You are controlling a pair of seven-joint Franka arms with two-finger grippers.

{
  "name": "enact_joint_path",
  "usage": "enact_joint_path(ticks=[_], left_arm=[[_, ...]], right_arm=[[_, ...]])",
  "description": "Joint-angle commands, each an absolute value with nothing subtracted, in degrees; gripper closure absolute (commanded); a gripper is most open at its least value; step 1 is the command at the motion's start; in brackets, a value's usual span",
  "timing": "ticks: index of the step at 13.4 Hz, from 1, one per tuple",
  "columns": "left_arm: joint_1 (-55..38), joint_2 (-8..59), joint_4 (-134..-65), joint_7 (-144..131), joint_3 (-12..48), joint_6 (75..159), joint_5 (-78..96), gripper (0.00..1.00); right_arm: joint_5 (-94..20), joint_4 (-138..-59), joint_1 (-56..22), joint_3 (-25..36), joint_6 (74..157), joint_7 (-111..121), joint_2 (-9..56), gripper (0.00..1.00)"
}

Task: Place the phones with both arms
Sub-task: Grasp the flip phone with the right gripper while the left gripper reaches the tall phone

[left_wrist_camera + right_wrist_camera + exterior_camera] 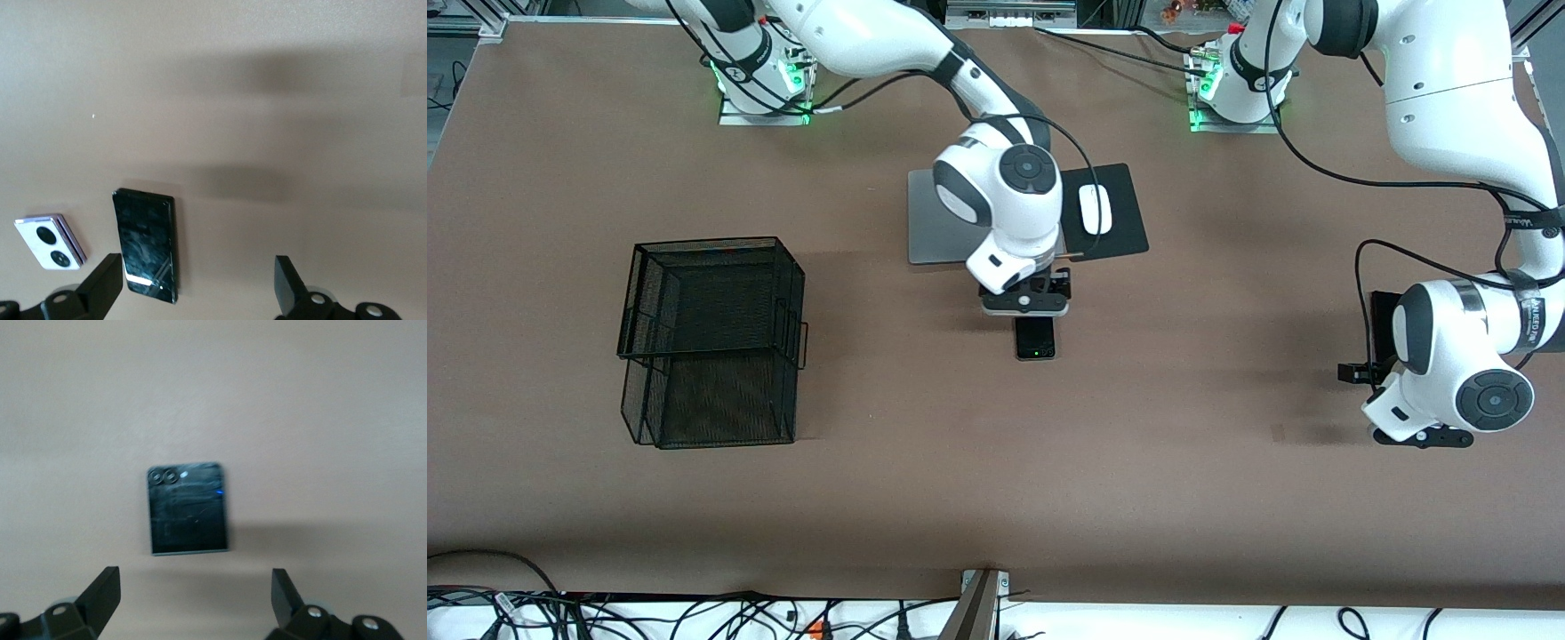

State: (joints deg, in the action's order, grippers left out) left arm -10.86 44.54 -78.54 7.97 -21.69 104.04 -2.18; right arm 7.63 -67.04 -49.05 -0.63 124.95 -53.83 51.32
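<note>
R gripper hangs wide open over the dark folded phone, which lies flat on the surface mid-table, just nearer the front cam than the grey laptop and the white mouse on its black pad. In the R wrist view the phone sits ahead of the fingertips, not between them, so closing now would likely grab air or clip its edge and skid it.

L gripper is also wide open, holding nothing, low over the L arm's end of the table. L wrist view shows the black slab phone flat, w/ the lilac-white folded phone just beside it, not touching. Risks: one finger is off-centre close to the slab and could land on the glass; thin flat phones give little edge to pinch.

Black mesh basket stands well apart toward the R arm's end, probably the drop spot, so a weak grip could slip in transit.
</note>
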Motion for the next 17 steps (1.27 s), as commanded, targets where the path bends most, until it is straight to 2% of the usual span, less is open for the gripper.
enact_joint_path(ticks=[1, 6, 14, 17], left_arm=[[-7.75, 45.78, -78.49, 14.83, -21.01, 106.69, 1.21, 0.0], [-3.87, 47.72, -78.4, 25.39, -21.0, 111.35, 7.37, 0.0], [0.61, 47.64, -78.49, 30.23, -20.92, 111.27, 10.97, 0.0], [2.2, 47.2, -81.11, 30.32, -21.0, 111.45, 11.6, 0.0]], right_arm=[[9.66, -62.4, -51.06, 1.13, 125.42, -55.98, 55.19, 0.0], [14.85, -62.49, -51.07, 1.23, 130.24, -55.99, 58.79, 0.0], [14.77, -62.49, -50.27, 2.11, 138.68, -58.09, 62.22, 0.0], [14.77, -62.49, -50.36, 2.29, 138.96, -58.1, 62.67, 0.01]])
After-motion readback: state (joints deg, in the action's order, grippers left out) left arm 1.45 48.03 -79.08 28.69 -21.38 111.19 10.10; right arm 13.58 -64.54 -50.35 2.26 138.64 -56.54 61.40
